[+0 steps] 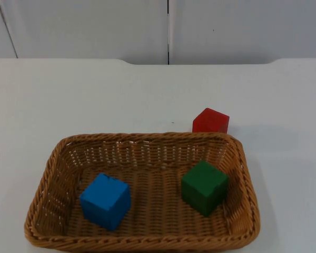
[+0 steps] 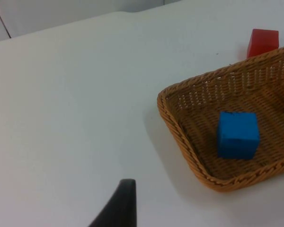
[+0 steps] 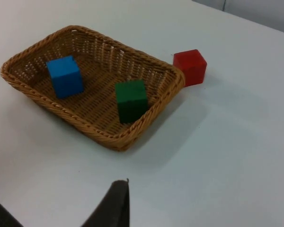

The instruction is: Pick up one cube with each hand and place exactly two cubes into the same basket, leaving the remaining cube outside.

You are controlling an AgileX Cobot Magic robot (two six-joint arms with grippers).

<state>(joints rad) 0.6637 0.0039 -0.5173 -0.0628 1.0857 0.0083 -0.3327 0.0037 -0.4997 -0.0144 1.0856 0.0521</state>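
A woven wicker basket sits at the front middle of the table. Inside it a blue cube rests on the left and a green cube on the right. A red cube stands on the table just behind the basket's far right corner, outside it. My left gripper hangs above bare table to the left of the basket, away from the blue cube. My right gripper hovers over the table off the basket's right side, apart from the green cube and red cube.
White table top runs back to the grey partition wall. Open table lies to the left, right and behind the basket.
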